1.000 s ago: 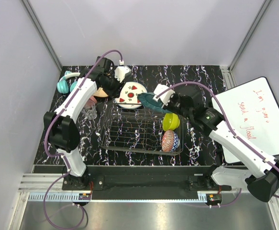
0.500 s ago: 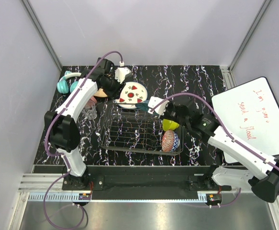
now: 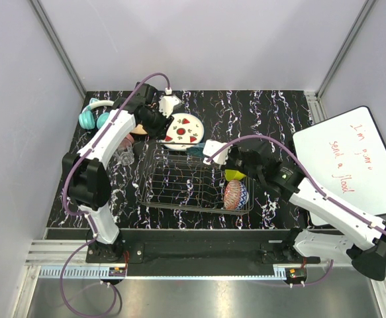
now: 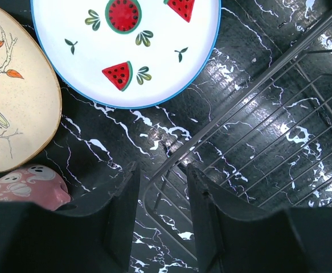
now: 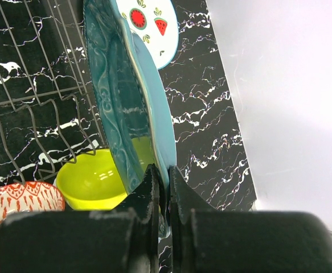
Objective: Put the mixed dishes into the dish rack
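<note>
Black white-veined tabletop (image 3: 272, 112) bears the dish rack (image 3: 179, 185) between pale walls (image 3: 212, 40).

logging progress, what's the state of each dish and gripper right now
teal plate, on edge, held over dish rack
right gripper, shut on teal plate
left gripper, open, empty
white watermelon-print plate, flat on table
tan floral plate, flat on table
pink mug, on table
small clear glass, on table
yellow-green bowl, in rack
red patterned bowl, in rack
</note>
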Controlling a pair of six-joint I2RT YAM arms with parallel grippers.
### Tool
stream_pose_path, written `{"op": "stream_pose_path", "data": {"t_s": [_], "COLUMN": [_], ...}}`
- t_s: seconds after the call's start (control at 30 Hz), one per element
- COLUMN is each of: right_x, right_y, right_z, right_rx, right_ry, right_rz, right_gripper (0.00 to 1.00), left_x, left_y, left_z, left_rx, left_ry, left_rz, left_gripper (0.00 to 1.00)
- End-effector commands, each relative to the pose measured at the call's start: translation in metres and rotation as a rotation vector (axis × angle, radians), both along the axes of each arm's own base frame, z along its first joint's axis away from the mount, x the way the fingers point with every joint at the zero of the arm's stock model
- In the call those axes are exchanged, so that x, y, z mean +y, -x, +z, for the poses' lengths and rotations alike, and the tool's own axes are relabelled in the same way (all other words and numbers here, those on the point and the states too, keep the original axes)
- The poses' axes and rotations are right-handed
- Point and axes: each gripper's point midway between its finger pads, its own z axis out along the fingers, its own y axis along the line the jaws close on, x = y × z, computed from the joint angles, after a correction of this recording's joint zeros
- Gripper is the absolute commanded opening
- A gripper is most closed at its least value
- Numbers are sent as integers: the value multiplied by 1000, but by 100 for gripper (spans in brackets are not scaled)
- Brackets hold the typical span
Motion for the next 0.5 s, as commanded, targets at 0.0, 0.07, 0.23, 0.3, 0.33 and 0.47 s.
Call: {"op": "stream_pose_path", "data": {"t_s": [0.0, 0.07, 0.23, 0.3, 0.33, 0.47], "right_x": [-2, 1, 7, 8, 10, 15], "right_y": [-9, -11, -14, -15, -17, -19], "right_z": [57, 53, 39, 36, 32, 24], "right_rx": [-165, -155, -130, -126, -118, -98], "right_ry": [-109, -100, -72, -68, -61, -55], "right_rz": [-34, -33, -24, -23, -25, -21], "right_gripper": [0, 0, 0, 0, 0, 0], "left_x": [-6, -5, -5, -5, -5, -6], "left_y": [-5, -4, -4, -3, -3, -3], "left_z": [9, 9, 8, 6, 5, 1], "left_rx": [-36, -37, -43, -41, -41, -38], "left_ry": [35, 35, 33, 35, 35, 34], "left_rz": [-2, 0, -5, -7, -7, -12], "left_gripper": [42, 42, 42, 42, 42, 42]}}
